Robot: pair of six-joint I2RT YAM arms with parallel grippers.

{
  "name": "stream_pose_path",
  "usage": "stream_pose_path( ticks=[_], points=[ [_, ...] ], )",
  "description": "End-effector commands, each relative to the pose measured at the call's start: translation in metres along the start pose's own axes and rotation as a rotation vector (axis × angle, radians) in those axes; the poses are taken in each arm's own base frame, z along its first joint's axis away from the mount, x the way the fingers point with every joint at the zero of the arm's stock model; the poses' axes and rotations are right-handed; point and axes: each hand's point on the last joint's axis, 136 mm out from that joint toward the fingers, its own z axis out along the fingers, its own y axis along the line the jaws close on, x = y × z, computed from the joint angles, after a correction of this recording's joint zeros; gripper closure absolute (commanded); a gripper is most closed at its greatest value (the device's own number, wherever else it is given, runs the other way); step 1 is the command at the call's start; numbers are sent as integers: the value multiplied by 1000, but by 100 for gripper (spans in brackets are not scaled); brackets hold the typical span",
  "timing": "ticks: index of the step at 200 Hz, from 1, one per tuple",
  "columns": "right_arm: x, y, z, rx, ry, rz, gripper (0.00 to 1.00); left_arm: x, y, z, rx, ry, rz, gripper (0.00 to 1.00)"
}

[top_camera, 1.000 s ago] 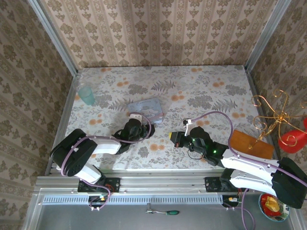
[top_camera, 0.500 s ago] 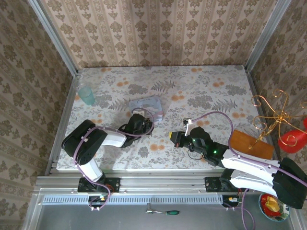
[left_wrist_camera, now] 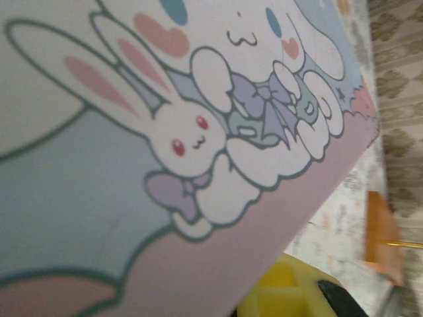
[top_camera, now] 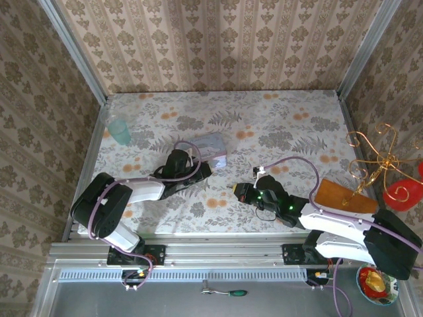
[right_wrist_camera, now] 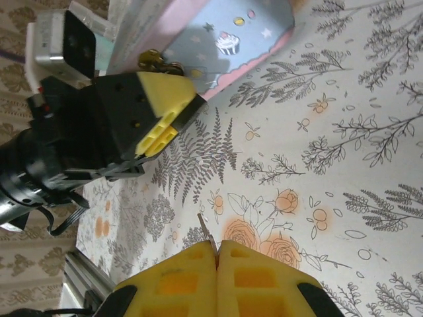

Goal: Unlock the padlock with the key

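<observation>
The pale blue cartoon box lies mid-table, and its lid sits pressed close to the left wrist camera. A tiny dark padlock hangs at the box's pink edge. My left gripper rests against that near edge. One of its yellow pads shows, and the gripper is nearly shut. In the right wrist view the left gripper sits just below the padlock. My right gripper is shut on the key, whose thin blade points toward the box, a hand's width away.
A teal cup stands at the table's left edge. A wooden board with a gold wire stand lies beside the right arm. The floral table stretches open behind the box.
My left gripper has slid up and right against the box, and the box has shifted slightly right. The right gripper with the key has barely moved.
</observation>
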Motion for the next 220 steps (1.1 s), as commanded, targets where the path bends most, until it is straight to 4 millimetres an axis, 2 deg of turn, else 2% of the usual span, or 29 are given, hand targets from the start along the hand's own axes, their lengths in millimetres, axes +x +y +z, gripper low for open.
stream_pose_path(
  ticks=[1,39,63,140,172,220],
  points=[
    [-7,7,4,-44,-51,135,100,3,-36,-8,179,46,-127,100],
    [-15,13,12,-110,-113,249,100,-2,-60,-19,300,18,-244,100],
    [-19,19,18,-144,-129,291,100,-6,-65,-27,343,-29,-280,100],
    [-28,33,27,-238,-154,440,100,0,-65,-30,373,-95,-315,100],
    [-26,20,26,-187,-160,500,100,0,-64,-32,386,-108,-325,100],
    [-29,28,27,-219,-157,545,100,1,-66,-30,406,-125,-337,100]
  ],
)
